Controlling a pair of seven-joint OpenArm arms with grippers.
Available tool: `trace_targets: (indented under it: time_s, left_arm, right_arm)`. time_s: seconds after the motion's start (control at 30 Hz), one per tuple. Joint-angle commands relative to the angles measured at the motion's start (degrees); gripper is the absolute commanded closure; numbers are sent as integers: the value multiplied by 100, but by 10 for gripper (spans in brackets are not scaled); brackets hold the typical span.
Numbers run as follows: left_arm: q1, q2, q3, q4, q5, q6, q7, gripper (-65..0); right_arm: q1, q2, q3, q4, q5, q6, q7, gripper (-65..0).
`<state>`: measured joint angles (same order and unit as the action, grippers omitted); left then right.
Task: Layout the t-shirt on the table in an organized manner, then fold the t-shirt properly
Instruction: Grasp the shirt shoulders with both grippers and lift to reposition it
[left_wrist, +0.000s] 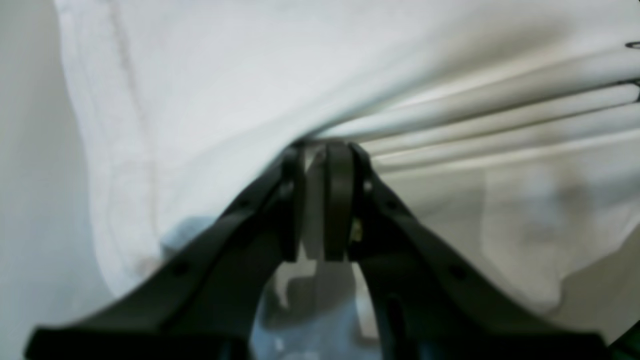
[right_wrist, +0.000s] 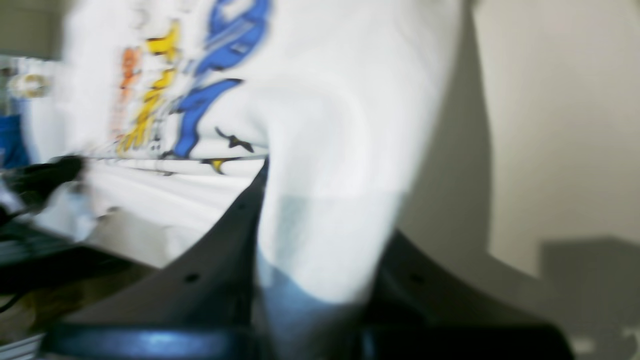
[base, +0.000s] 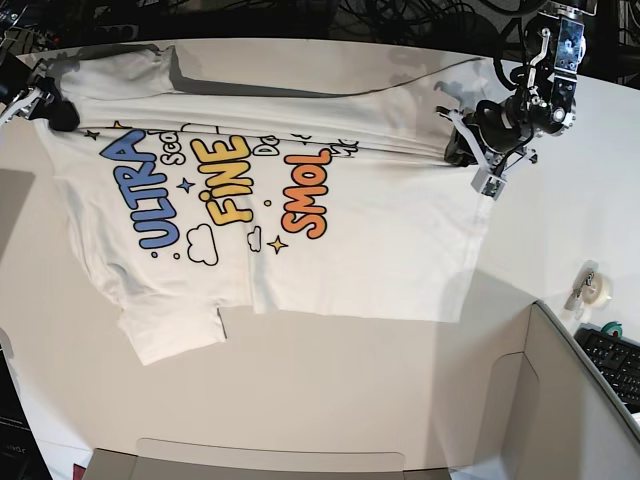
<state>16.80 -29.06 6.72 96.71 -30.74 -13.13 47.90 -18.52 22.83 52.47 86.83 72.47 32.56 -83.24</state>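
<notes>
The white t-shirt (base: 300, 230) lies print up across the table (base: 350, 400), showing "ULTRA", "FINE" and "SMOL". A fold across it is stretched taut between both grippers, with more cloth beyond. My left gripper (base: 462, 148) is at the shirt's right end, and in the left wrist view (left_wrist: 322, 155) its jaws are shut on a bunched fold of white fabric (left_wrist: 200, 100). My right gripper (base: 58, 112) is at the shirt's left end. In the blurred right wrist view (right_wrist: 320, 210) the white cloth (right_wrist: 340, 100) runs down between its fingers. One sleeve lies toward the front left.
A tape roll (base: 592, 285) and a keyboard (base: 615, 360) sit at the right edge. A grey-beige partition panel (base: 560, 400) stands at the front right. Cables run along the table's far edge.
</notes>
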Motion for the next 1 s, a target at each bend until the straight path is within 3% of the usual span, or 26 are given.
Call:
trace_targets:
  time_s: [0.0,0.23,0.43,0.97]
  left_arm:
    - [118,-131,-44,-189,679,359,718,-69]
    - [118,-131,27,-198,679,359,727,-69]
    - [118,-131,27,-198,679,359,735,-69]
    - [136,-131,27,-629,679,359,498,-69]
  right_arm:
    - [2,288,287,60,-508,-7,329,0]
    - [63,332,551,60,-1660,-7,364,0]
    - [274,614,586,69,-2521,-16,373,0]
    - [310,702,305,95,-3559,-42,548,0]
